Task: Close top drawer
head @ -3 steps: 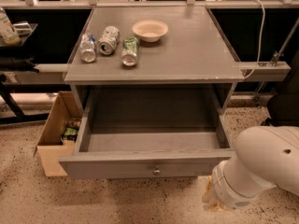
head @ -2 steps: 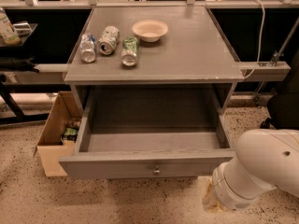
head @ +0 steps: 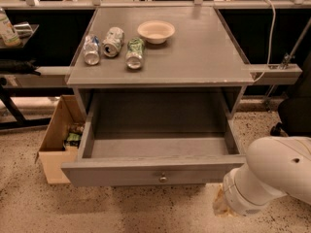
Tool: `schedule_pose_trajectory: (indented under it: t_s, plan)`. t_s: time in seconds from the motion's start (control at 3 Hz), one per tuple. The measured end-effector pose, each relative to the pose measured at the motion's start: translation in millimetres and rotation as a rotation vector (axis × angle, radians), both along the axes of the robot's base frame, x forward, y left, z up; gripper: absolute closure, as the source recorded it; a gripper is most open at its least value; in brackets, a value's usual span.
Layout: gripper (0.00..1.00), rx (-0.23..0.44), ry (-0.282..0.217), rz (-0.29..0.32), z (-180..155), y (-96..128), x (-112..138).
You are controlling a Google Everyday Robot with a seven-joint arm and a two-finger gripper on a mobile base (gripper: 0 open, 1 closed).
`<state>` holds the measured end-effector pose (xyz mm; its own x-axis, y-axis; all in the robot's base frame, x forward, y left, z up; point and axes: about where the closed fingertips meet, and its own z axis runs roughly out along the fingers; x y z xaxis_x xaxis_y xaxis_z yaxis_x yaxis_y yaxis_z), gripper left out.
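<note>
The top drawer point(head: 155, 171) is a wide grey wooden drawer pulled far out of the grey cabinet point(head: 160, 76). Its shallow box is empty. Its flat front faces me, with one small round silver knob point(head: 163, 178) at the centre. A thick white segment of my arm point(head: 272, 176) fills the lower right, beside the drawer's right front corner. The gripper itself is partly in view, at the left end of the arm.
On the cabinet top lie three crushed cans point(head: 112, 45) and a pale bowl point(head: 156, 31). An open cardboard box point(head: 57, 144) with items stands on the speckled floor left of the drawer. Black shelving and a cable point(head: 270, 28) are behind.
</note>
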<state>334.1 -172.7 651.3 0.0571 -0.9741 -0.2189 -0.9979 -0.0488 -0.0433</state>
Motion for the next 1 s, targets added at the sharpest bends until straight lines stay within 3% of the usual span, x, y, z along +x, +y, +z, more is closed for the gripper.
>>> schedule_pose_trajectory:
  t_s: [0.33,1.0]
  plan:
    - [1.00,-0.004,-0.054,-0.014,-7,-18,32]
    - [1.00,-0.001,-0.113,-0.015,7,-20,71]
